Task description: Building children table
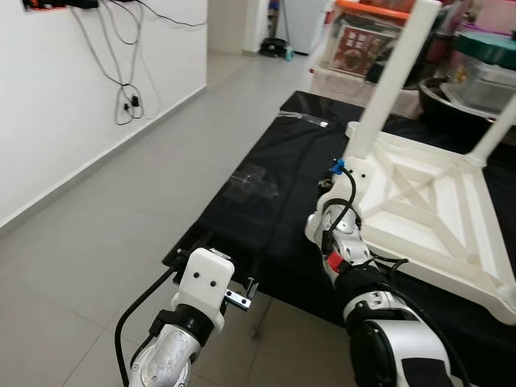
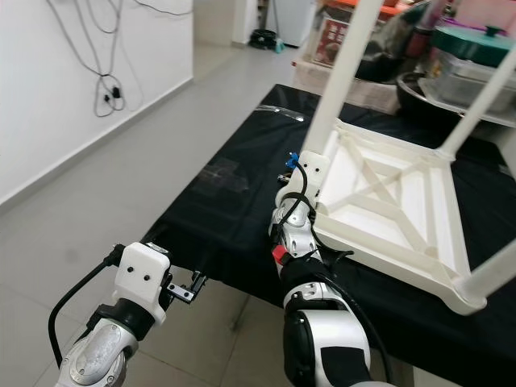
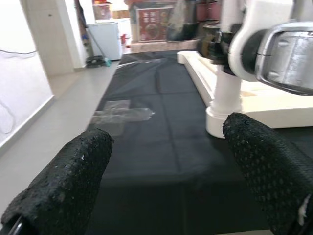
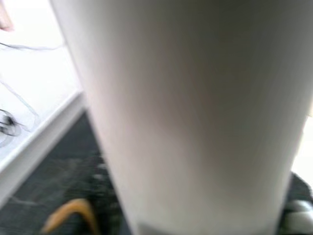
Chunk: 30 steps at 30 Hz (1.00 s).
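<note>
- Left eye view: we are looking down at a white table [image 1: 427, 201] lying upside down on a black cloth [image 1: 266, 201], with its legs pointing up. The right arm [image 1: 347, 242] is reaching to the near corner, at the foot of one leg [image 1: 395, 76]; whether its fingers are closed we cannot tell. The left gripper [image 1: 242, 297] is hovering at the cloth's near edge, well apart from the table. Cables [image 1: 121, 72] are hanging on the white wall.
- Right eye view: we are seeing the same layout, with boxes [image 2: 339, 40] and a pot [image 2: 472, 48] standing behind the table.
- Left wrist view: the left fingers [image 3: 63, 181] are standing wide apart with nothing between them, above the cloth; a clear plastic bag [image 3: 120, 113] is lying ahead, and the table's corner [image 3: 222, 105] is showing beside the right arm.
- Right wrist view: a blurred white leg [image 4: 195, 112] is sitting very close to the camera, with dark cloth behind it.
</note>
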Motion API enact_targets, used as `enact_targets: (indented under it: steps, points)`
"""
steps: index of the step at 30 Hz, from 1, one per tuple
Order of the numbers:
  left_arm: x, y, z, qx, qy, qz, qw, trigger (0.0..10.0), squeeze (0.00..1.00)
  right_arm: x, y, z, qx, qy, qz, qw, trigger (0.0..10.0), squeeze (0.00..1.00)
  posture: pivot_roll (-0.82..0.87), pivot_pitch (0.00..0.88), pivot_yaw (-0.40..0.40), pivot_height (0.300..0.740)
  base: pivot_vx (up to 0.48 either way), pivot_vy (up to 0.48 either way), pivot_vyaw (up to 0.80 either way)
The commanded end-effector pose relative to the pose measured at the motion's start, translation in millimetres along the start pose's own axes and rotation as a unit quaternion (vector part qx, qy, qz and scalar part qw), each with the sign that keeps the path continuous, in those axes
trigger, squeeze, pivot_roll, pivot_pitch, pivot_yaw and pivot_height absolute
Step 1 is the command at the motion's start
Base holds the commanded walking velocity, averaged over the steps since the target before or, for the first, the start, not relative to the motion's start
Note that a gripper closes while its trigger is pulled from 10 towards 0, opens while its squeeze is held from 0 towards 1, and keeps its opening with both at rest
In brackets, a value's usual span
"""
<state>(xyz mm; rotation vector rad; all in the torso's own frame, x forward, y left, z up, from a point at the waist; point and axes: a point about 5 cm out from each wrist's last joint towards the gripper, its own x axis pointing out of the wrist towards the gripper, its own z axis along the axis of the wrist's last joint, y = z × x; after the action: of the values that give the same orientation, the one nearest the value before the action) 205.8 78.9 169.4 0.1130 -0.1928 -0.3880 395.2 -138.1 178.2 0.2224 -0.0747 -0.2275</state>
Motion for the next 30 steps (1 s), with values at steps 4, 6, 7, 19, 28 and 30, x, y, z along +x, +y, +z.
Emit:
enact_targets:
  steps: [4,6,7,19,28,30]
  points:
    - [0.1,-1.4,-2.5,0.002,0.006,-0.003,1.0,10.0,0.0,3.6,27.2,27.5,0.024,-0.052,0.179,0.982,10.0,0.0,0.1,0.067,-0.127,0.74,0.0,0.0,0.0]
    - [0.2,-1.1,-2.5,0.001,0.006,-0.002,1.0,10.0,0.0,3.2,32.0,28.6,0.047,-0.04,0.236,0.97,10.0,0.0,0.1,0.067,-0.124,0.74,0.0,0.0,0.0]
    - [0.2,-1.1,-2.5,0.001,0.006,-0.002,1.0,10.0,0.0,3.2,32.0,28.6,0.047,-0.04,0.236,0.97,10.0,0.0,0.1,0.067,-0.124,0.74,0.0,0.0,0.0]
    - [0.2,-0.4,-2.6,0.002,0.006,-0.001,1.0,10.0,0.0,-24.4,50.2,18.8,0.069,0.063,0.582,0.808,10.0,0.0,0.1,0.07,-0.128,0.74,0.0,0.0,0.0]
    - [-0.1,0.6,-2.5,0.003,0.006,0.0,1.0,10.0,0.0,-16.0,51.3,1.0,-0.03,0.072,0.492,0.867,0.0,0.0,0.1,0.074,-0.124,0.74,0.0,0.0,0.0]
    - [-0.2,0.3,-2.7,0.003,0.006,-0.001,1.0,10.0,0.0,-5.7,42.9,2.3,-0.057,0.065,0.408,0.909,0.0,0.0,0.1,0.074,-0.124,0.74,0.0,0.0,0.0]
